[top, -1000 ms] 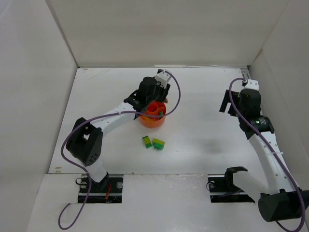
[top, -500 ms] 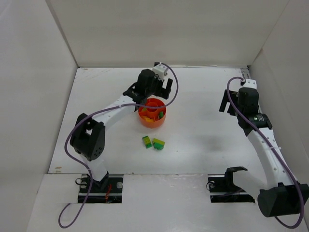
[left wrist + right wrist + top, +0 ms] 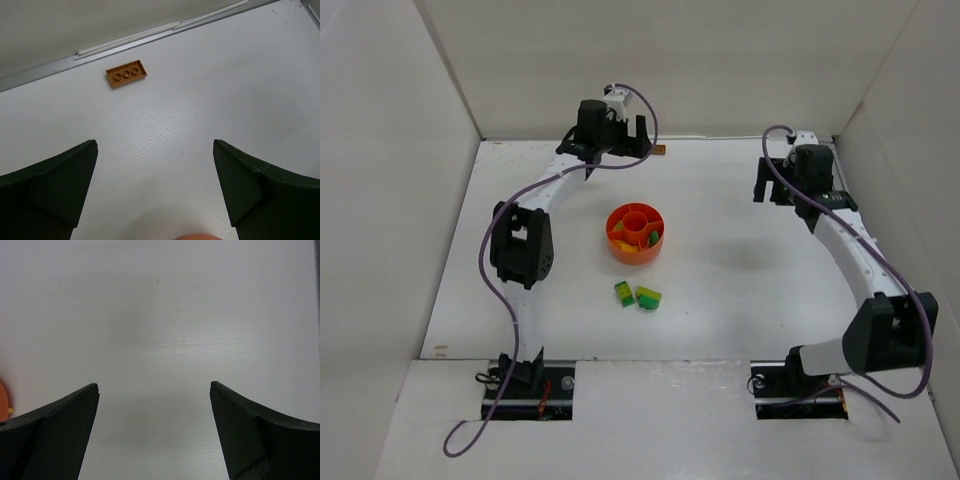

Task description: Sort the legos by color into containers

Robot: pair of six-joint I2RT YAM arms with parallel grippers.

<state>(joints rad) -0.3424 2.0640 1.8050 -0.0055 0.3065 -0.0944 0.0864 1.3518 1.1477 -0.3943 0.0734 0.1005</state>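
The orange round dish (image 3: 635, 234) stands mid-table, its compartments holding yellow and green legos. Two stacked yellow-and-green legos (image 3: 625, 293) (image 3: 648, 298) lie on the table in front of it. A flat orange brick (image 3: 127, 74) lies by the back wall, also visible in the top view as the orange brick (image 3: 659, 150). My left gripper (image 3: 628, 138) hovers near the back wall, open and empty, with the brick ahead of the left gripper (image 3: 155, 145). My right gripper (image 3: 772, 190) hangs at the back right, and the right gripper (image 3: 154, 386) is open over bare table.
White walls enclose the table on three sides, and a metal strip (image 3: 45, 67) runs along the back edge. A sliver of the dish's rim (image 3: 200, 236) shows at the bottom of the left wrist view, and the dish's edge (image 3: 2, 399) at the left of the right wrist view.
My left gripper opened over the dish, then drew away toward the back wall. The right arm also shifted back and slightly left.
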